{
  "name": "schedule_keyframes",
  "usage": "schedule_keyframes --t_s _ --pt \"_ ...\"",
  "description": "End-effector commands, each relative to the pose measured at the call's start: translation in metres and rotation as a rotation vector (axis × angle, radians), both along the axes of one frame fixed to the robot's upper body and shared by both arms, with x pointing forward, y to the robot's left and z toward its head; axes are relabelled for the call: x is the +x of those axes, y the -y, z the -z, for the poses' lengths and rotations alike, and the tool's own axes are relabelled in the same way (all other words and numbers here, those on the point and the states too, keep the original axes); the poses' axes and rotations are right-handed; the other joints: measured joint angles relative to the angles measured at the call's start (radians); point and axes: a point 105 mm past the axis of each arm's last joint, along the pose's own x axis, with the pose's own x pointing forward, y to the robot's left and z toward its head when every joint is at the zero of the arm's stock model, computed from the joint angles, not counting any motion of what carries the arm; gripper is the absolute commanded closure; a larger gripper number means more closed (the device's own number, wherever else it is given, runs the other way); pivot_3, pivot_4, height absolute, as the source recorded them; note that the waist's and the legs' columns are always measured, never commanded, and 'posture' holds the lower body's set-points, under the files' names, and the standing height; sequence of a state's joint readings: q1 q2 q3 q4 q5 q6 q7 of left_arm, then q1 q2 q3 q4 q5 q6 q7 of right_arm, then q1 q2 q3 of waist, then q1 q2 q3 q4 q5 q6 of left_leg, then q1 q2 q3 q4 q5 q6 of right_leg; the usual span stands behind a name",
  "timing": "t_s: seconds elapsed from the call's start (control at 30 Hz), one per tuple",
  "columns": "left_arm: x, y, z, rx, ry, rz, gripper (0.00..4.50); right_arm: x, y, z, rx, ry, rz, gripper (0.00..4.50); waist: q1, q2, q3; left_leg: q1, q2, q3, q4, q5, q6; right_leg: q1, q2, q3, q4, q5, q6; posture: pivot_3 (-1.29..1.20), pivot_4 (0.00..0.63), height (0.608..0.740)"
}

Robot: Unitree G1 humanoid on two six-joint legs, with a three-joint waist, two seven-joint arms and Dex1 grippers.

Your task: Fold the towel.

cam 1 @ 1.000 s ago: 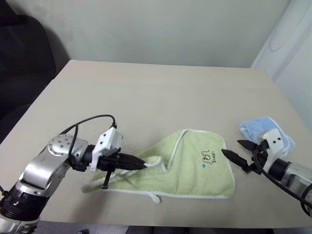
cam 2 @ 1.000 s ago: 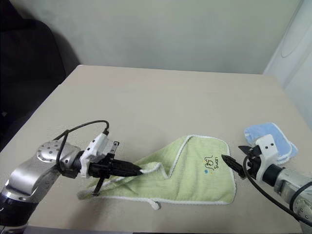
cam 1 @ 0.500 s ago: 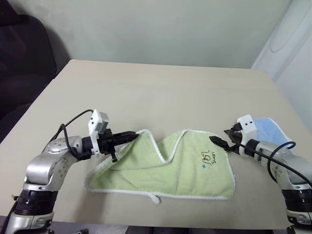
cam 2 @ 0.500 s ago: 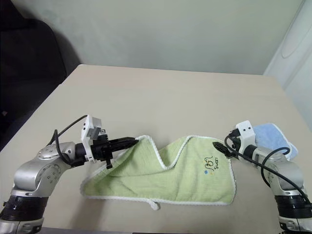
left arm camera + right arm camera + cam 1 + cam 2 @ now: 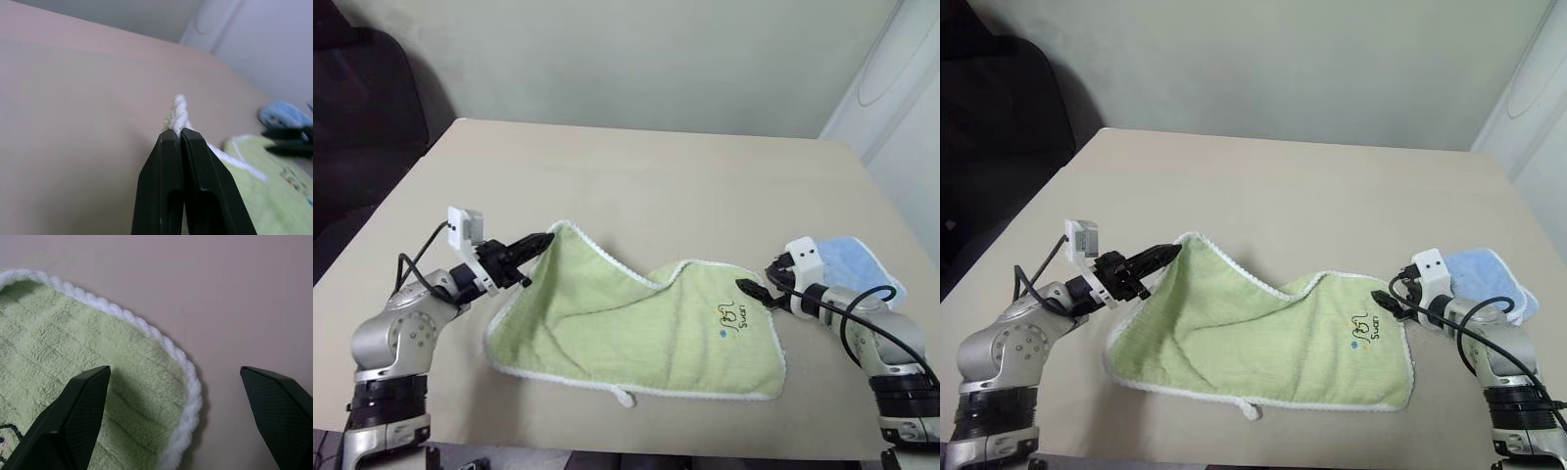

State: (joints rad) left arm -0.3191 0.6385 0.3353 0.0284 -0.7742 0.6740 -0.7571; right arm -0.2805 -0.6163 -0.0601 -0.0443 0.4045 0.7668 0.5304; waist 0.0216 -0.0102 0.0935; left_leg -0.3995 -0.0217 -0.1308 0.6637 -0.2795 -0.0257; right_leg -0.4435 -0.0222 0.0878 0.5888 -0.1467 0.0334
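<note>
The left pincer shows the tip of the towel corner pinched inside it

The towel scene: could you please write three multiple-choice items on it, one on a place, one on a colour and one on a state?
1. Where does the light blue cloth lie?
A. beside the right gripper
B. under the towel
C. at the table's far edge

2. What colour is the towel's stitched edging?
A. black
B. white
C. red

3. How do the left gripper's fingers stand?
A. wide apart above the towel
B. shut on bare table
C. shut on a towel corner

Answers:
1. A: it lies just behind the right gripper.
2. B: the rim is white all round.
3. C: the corner pokes out between the closed fingers.
</note>
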Motion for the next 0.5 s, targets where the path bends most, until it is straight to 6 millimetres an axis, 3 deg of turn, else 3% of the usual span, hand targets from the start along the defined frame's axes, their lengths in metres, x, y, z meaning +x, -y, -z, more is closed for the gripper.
schedule_keyframes --t_s 0.03,0.13,0.4,0.43,0.5 --pt "0.0112 -0.0132 -0.0164 0.010 0.073 -0.090 4.50 0.0025 -0.0047 -0.0057 -0.008 0.030 -0.023 0.39 0.000 -0.001 0.000 0.000 0.000 0.000 0.000 0.000 0.000 0.000 0.000 0.000 0.000 0.000 0.000 0.00 0.150 0.740" --pt "0.0155 -0.0190 -0.0193 -0.002 0.080 -0.123 4.50 0.0011 -0.0041 -0.0039 -0.017 0.024 -0.023 1.24 0.000 -0.001 0.000 0.001 0.000 0.000 0.000 0.001 0.001 0.000 0.000 0.000 0.001 0.000 0.000 0.00 0.150 0.740" --pt "0.0112 -0.0198 -0.0172 -0.014 0.083 -0.123 4.50 -0.0045 -0.0047 -0.0054 0.002 0.017 -0.039 4.21 0.000 -0.003 0.001 0.001 0.000 0.000 0.000 0.001 0.000 0.000 0.000 -0.001 0.000 0.000 0.000 0.00 0.150 0.740" --pt "0.0109 -0.0195 -0.0165 -0.016 0.082 -0.124 4.50 -0.0054 -0.0052 -0.0060 0.006 0.016 -0.042 4.48 0.000 -0.004 0.002 0.001 0.000 0.000 0.000 0.001 0.000 0.000 0.000 -0.001 0.000 0.000 0.000 0.00 0.150 0.740" --pt "0.0111 -0.0190 -0.0161 -0.018 0.082 -0.126 4.50 -0.0063 -0.0055 -0.0073 0.010 0.015 -0.046 4.48 0.000 -0.005 0.002 0.001 0.000 -0.001 0.000 0.001 -0.001 0.001 0.000 -0.001 0.001 0.000 0.000 0.00 0.150 0.740"
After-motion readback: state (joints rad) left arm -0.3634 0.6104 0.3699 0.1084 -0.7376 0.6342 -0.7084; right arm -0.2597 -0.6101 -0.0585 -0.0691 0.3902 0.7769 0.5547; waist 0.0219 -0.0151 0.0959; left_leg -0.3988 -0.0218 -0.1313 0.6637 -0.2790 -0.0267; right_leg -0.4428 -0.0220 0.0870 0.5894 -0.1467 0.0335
